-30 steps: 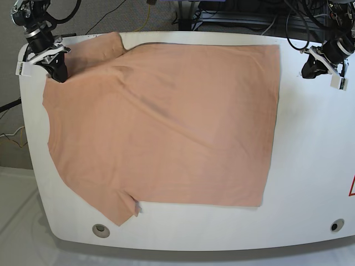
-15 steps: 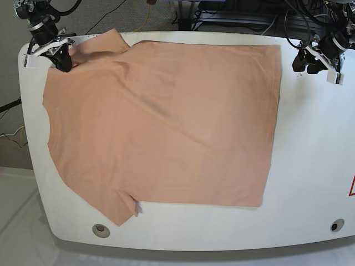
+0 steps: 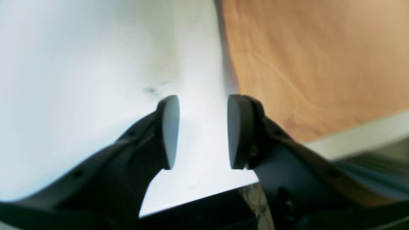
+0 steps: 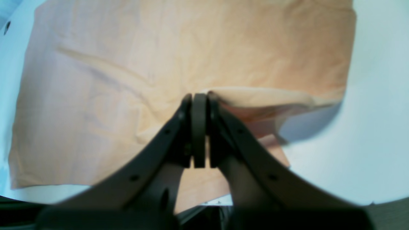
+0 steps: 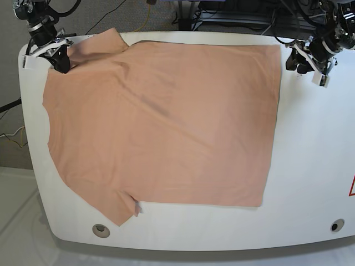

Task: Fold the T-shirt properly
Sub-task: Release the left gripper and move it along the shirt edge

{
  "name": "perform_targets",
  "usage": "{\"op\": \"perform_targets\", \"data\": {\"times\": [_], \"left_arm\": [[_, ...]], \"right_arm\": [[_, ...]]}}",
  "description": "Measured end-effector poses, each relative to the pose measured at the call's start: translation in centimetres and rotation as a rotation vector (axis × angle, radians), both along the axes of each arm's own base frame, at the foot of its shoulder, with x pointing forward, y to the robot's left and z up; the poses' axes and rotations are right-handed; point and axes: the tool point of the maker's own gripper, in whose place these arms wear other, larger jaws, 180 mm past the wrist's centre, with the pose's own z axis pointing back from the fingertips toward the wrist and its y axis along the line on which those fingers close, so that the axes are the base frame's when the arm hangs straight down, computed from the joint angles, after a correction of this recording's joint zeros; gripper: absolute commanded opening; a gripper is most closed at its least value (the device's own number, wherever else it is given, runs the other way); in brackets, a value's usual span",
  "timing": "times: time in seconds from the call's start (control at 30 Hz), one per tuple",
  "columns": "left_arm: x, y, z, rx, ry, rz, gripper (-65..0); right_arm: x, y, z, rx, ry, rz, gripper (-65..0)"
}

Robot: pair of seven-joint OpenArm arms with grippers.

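Left tool (image 3: 202,131): now parted, empty, moved beside T-shirt (image 5: 161,122) hem corner; right tool (image 4: 199,131) pinching shoulder. Fold pending.

I'm working in what looks like a robotics lab. A white rounded table (image 5: 310,166) with bolt holes fills my view, and past both grippers, bundled cables (image 5: 233,19) trail over grey carpet (image 5: 105,14).
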Motion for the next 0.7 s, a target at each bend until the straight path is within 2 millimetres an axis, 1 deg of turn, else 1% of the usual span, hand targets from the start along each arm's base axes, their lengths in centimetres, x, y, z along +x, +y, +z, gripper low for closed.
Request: {"op": "perform_targets", "data": {"times": [0.13, 0.17, 0.2, 0.27, 0.3, 0.5, 0.57, 0.63, 0.7], "left_arm": [[0.5, 0.0, -0.2, -0.018, -0.017, 0.018, -44.0], [0.5, 0.3, -0.4, -0.017, -0.011, 0.026, -44.8], [0.5, 0.5, -0.7, -0.017, -0.004, 0.034, -44.6], [0.1, 1.2, -1.8, -0.013, 0.022, 0.06, -43.8], [0.2, 1.3, -2.0, -0.017, 0.019, 0.072, -43.2], [0.1, 1.1, -1.9, -0.061, 0.021, 0.084, -37.9], [-0.1, 0.8, -1.8, -0.088, 0.034, 0.086, -31.3], [-0.6, 0.2, -1.2, -0.159, 0.062, 0.086, -29.3], [-0.7, -0.1, -0.5, -0.19, 0.051, 0.072, -28.0]], "right_arm": [[0.1, 0.0, 0.1, 0.002, -0.005, -0.005, -65.0], [0.1, 0.0, 0.1, 0.002, -0.005, -0.005, -65.0], [0.1, -0.1, 0.1, 0.001, -0.004, -0.005, -65.0], [0.1, -0.2, 0.0, 0.002, -0.001, -0.011, -65.0], [0.1, -0.1, 0.0, 0.003, -0.001, -0.011, -65.0], [0.1, 0.0, 0.0, 0.006, -0.002, -0.009, -65.0], [0.1, -0.1, 0.0, 0.004, 0.0, -0.01, -65.0], [0.0, -0.1, 0.0, 0.003, 0.003, -0.01, -65.0], [0.0, -0.1, 0.0, 0.005, 0.003, -0.008, -65.0]]}}
